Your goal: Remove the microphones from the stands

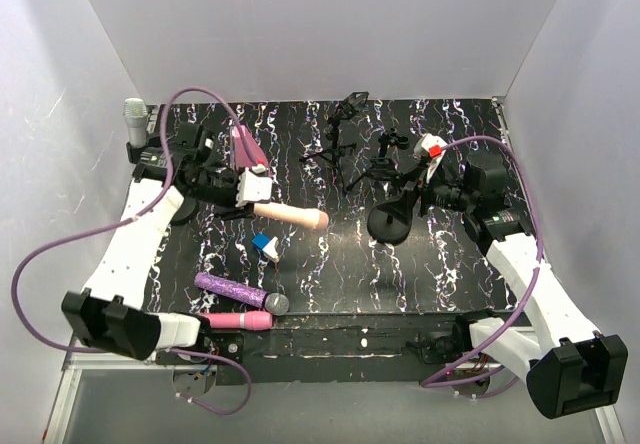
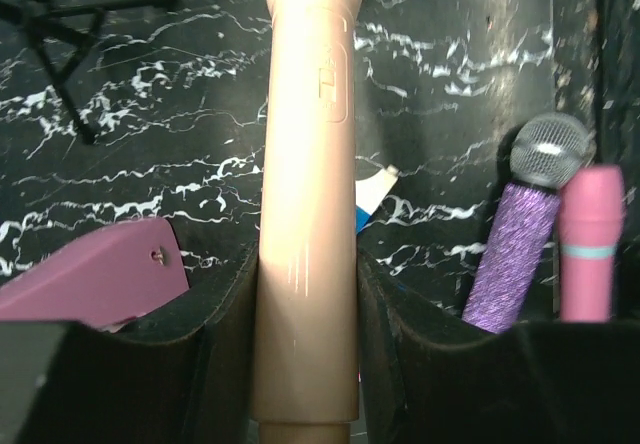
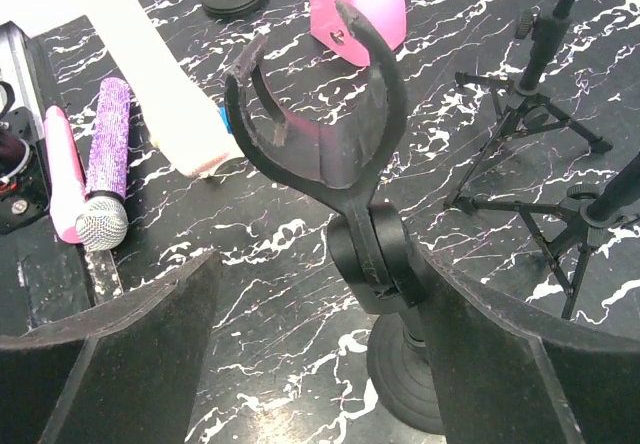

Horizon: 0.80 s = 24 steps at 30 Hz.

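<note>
My left gripper point(image 2: 305, 304) is clamped on the peach plastic microphone point(image 2: 305, 114), above the black marbled table point(image 2: 150, 164). My right gripper point(image 3: 315, 264) gapes wide around the black round-based stand point(image 3: 320, 124), the microphone well apart from it

A purple glitter microphone point(image 1: 240, 292) and a pink microphone point(image 1: 238, 320) are laid side by side near the tabletop's point(image 1: 340, 264) front edge, left of centre. Black tripod stands point(image 1: 335, 149) are grouped by the far edge.

The beige microphone point(image 2: 305, 214) looks smooth matt plastic, the purple microphone point(image 2: 515, 254) glittery and rough.
</note>
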{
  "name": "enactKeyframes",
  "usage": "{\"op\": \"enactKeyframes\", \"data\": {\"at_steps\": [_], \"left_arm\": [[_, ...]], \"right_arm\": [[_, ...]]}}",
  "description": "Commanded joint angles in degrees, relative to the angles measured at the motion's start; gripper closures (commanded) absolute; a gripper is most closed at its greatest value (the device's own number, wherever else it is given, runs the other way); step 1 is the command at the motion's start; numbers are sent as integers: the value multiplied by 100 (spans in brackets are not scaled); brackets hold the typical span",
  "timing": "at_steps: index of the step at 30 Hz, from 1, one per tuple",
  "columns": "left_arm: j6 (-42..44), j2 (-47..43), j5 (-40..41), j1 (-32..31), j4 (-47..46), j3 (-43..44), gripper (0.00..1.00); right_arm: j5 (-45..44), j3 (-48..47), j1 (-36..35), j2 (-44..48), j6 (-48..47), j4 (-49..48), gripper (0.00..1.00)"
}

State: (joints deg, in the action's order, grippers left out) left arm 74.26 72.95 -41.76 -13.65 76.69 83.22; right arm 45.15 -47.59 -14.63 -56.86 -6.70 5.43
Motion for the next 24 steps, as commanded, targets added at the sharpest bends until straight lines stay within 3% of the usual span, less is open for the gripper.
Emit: {"op": "enactKeyframes", "data": {"at_steps": [1,10,24], "left_arm": [[1836,420,149,11,1269,-305,100],[2918,984,993,20,1359,-1377,100],[2612,1889,2760,126,-64,-2793,100]], "right_arm": [[12,-303,4,0,389,-156,17],[-261,-347,4,-132,573,-341,18],[-437,-259,-4,-88,380,28,20]]}}
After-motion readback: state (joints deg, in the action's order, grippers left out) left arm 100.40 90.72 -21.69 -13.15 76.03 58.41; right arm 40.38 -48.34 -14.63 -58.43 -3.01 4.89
